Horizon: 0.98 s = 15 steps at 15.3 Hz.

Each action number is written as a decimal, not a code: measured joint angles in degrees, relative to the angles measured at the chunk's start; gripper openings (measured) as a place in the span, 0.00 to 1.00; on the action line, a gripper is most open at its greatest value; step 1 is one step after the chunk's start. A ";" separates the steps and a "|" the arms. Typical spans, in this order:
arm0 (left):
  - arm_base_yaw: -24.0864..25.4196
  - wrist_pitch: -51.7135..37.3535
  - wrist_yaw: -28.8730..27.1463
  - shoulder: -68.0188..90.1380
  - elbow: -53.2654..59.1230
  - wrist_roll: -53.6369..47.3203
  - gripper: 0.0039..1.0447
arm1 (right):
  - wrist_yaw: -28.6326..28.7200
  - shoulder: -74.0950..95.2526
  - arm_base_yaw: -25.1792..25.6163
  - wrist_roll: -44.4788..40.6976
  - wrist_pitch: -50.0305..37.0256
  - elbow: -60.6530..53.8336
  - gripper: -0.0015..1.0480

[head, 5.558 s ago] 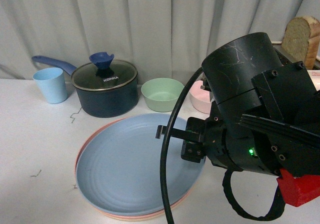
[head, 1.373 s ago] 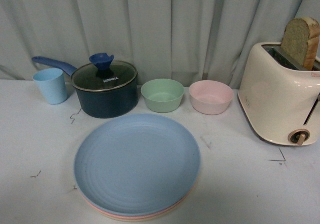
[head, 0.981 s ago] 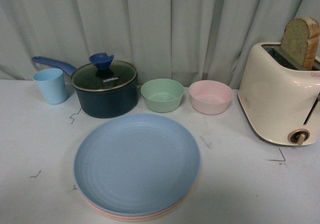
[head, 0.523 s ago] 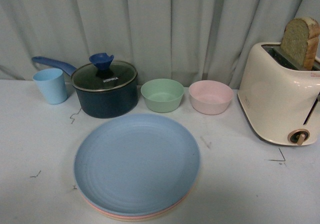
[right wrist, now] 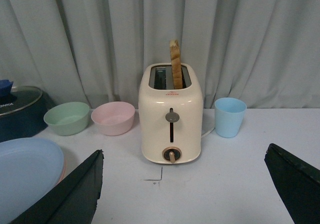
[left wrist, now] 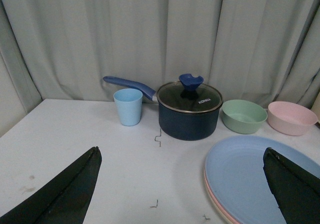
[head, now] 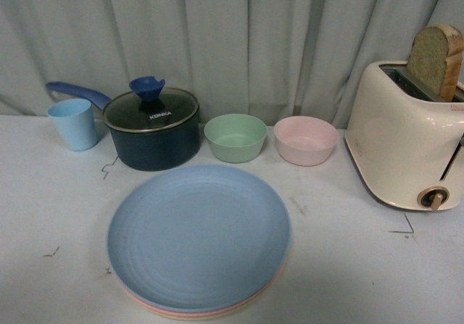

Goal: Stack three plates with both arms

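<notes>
The plates lie in one stack near the table's front edge. The light blue plate (head: 199,235) is on top, and a pink rim (head: 190,314) peeks out at the bottom. The layer between shows only as a thin pale edge. Neither arm appears in the front view. My left gripper (left wrist: 181,150) is open and empty, held above the table to the left of the stack, with the blue plate (left wrist: 250,174) near one of its fingers. Over on the right, my right gripper (right wrist: 185,150) is also open and empty, facing the toaster. The blue plate (right wrist: 25,169) sits off to its side.
Behind the stack stand a dark blue pot (head: 152,132) with a glass lid, a blue cup (head: 72,123), a green bowl (head: 235,137) and a pink bowl (head: 305,140). A cream toaster (head: 406,146) holding a bread slice (head: 433,57) is at the right. Another blue cup (right wrist: 230,117) stands beyond it.
The black arm that hung over the stack's right side 5.6 s ago has left the front view. Nothing has moved in the last 1.4 s.
</notes>
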<state>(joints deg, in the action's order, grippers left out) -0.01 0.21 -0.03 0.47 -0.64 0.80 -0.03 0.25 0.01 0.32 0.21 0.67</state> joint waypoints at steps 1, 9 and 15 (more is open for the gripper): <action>0.00 0.00 0.00 0.00 0.00 0.00 0.94 | 0.00 0.00 0.00 0.00 0.00 0.00 0.94; 0.00 -0.02 0.00 0.00 0.00 0.00 0.94 | 0.00 0.00 0.00 0.00 0.00 0.00 0.94; 0.00 0.00 0.00 0.00 0.00 0.00 0.94 | 0.00 0.00 0.00 0.00 0.00 0.00 0.94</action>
<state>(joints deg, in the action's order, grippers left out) -0.01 0.21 -0.03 0.47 -0.64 0.80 -0.03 0.25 0.01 0.32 0.21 0.67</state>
